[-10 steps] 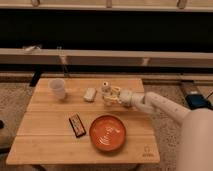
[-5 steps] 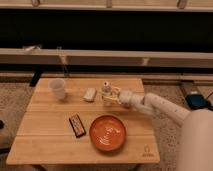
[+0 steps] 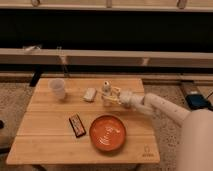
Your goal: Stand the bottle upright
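The pincer [image 3: 111,96] wraps around the bottle [image 3: 106,91] near the back of the wooden surface [image 3: 50,130], gripping it; the bottle's long axis looks close to vertical, cap uppermost. Beyond lie a whitish lump [image 3: 90,94] and plastic cup [image 3: 57,88].

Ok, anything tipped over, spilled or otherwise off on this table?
Nothing stands out. The bottle stands upright near the table's back edge with the gripper right at it. The cup is upright, the whitish lump, dark bar and orange plate lie flat, with no spill.
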Robot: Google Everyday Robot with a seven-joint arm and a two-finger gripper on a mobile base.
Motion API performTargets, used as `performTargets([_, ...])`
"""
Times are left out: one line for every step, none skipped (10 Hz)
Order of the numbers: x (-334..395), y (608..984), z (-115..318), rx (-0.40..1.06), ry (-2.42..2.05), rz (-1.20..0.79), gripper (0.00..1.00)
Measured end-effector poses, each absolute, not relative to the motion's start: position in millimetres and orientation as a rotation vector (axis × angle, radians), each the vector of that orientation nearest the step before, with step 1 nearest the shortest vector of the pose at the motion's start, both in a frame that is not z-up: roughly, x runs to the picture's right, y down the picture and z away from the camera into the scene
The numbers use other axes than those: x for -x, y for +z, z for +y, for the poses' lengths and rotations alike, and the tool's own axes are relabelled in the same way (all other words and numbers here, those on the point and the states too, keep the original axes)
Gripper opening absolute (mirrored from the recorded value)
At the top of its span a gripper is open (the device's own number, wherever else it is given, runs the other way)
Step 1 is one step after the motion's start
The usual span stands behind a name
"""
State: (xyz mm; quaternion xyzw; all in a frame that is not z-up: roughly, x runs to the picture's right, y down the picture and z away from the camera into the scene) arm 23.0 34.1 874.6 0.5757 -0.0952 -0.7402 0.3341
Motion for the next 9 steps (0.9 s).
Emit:
performTargets([-22.4, 874.7, 36.9, -1.505, -1.930, -0.255, 0.80])
performTargets([-21.5, 873.7, 38.0, -1.511, -1.921, -0.261, 0.80])
performTargets([-21.9, 873.4, 39.3, -1.511, -1.917, -0.263, 0.80])
performTargets([-23.2, 872.7, 40.8, -1.511, -1.911, -0.267, 0.80])
performTargets([-24.5, 872.9, 43.6, -1.508, -1.907, -0.271, 0.80])
performTargets([-26.2, 872.6, 44.8, -1.505, -1.906, -0.273, 0.80])
performTargets([-27.6, 872.7, 47.0, -1.501, -1.904, -0.277, 0.80])
performTargets([-29.5, 872.3, 49.2, -1.496, -1.904, -0.280, 0.80])
performTargets([-30.6, 872.1, 50.4, -1.491, -1.906, -0.281, 0.80])
